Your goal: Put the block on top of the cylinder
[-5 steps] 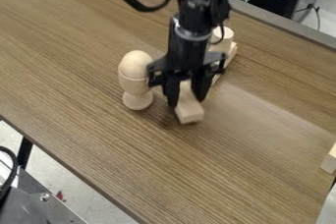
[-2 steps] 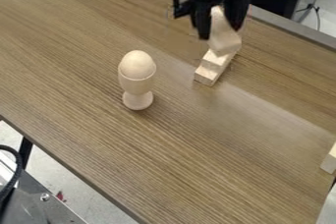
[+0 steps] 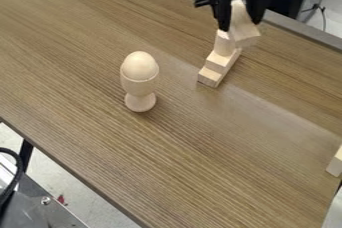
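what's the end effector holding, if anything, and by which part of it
The end effector holds the block by its upper part; the lower end sticks out below.

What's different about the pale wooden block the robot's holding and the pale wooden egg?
The block has flat sides and corners; the egg is rounded. The block tilts in the black tool; the egg sits upright in its pale wooden cup. Both are pale wood.

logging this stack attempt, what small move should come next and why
Probably shift slightly toward the picture's left before lowering: the block in the gripper appears right of the cylinder, not centred over its top, though the depth gap is unclear.
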`<state>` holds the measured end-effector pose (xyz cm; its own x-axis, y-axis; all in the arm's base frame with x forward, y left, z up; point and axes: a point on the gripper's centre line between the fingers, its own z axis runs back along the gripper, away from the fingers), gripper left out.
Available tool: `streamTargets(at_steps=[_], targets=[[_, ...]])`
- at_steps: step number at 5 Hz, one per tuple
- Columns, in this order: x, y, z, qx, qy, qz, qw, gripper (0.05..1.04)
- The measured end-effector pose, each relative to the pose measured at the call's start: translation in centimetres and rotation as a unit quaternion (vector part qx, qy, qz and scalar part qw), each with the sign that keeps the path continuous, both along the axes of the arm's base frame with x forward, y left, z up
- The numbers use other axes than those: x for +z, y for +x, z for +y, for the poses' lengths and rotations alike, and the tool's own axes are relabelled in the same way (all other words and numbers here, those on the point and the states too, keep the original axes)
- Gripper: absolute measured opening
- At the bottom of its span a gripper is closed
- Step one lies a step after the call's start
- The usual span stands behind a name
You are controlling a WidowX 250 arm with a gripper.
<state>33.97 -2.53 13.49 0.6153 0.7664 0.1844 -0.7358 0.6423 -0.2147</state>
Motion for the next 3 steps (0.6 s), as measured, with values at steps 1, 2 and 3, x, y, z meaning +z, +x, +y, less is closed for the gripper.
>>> streamTargets(at_steps=[1, 2, 3], targets=[[-1.3, 1.6, 0.7, -0.008, -0.002, 0.017, 0.9998, 0.527], [-1.7, 2.6, 1.3, -0.006, -0.007, 0.022, 0.9997, 0.527], [-2.1, 3.2, 1.7, -0.005, -0.014, 0.027, 0.9995, 0.527]])
